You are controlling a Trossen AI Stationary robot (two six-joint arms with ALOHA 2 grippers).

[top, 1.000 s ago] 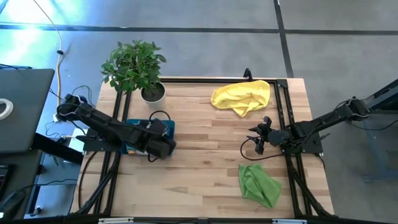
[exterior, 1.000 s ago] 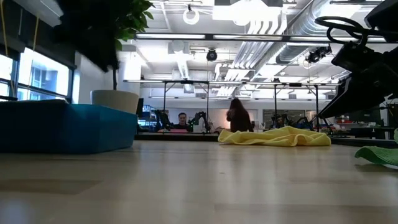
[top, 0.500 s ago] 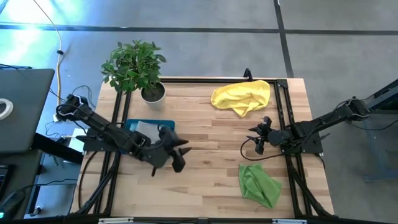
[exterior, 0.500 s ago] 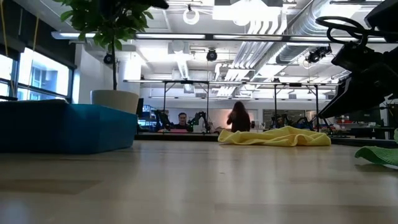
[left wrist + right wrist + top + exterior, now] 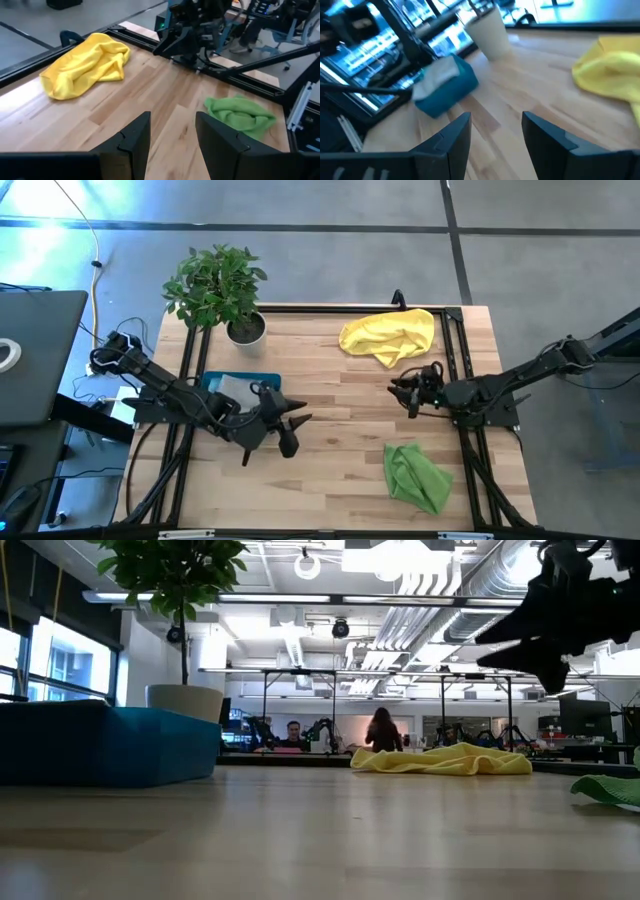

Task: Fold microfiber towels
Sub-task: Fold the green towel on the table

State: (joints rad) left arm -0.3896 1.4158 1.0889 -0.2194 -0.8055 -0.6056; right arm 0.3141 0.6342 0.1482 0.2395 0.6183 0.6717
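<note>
A crumpled yellow towel (image 5: 390,337) (image 5: 85,62) lies at the far right of the wooden table. A bunched lime green towel (image 5: 415,475) (image 5: 240,115) lies near the front right. A grey cloth (image 5: 233,386) (image 5: 437,77) lies in the dark teal tray (image 5: 262,381) on the left. My left gripper (image 5: 300,434) (image 5: 172,140) hovers open just right of the tray, pointing toward the table's right. My right gripper (image 5: 402,394) (image 5: 495,145) hovers open between the yellow and green towels, pointing toward the tray. Neither has anything between its fingers.
A potted plant (image 5: 218,288) stands at the far left, behind the tray. Black frame rails (image 5: 455,370) run along the table's edges. Bare wood (image 5: 340,430) lies between the two grippers. People show in the room beyond the table in the low view.
My left gripper has swung off the tray toward the table's right and near side, rising and tipping from pointing down to nearly level. My right gripper has risen, rolled and tipped up, shifting slightly toward the table's left. The towels have stayed where they were.
</note>
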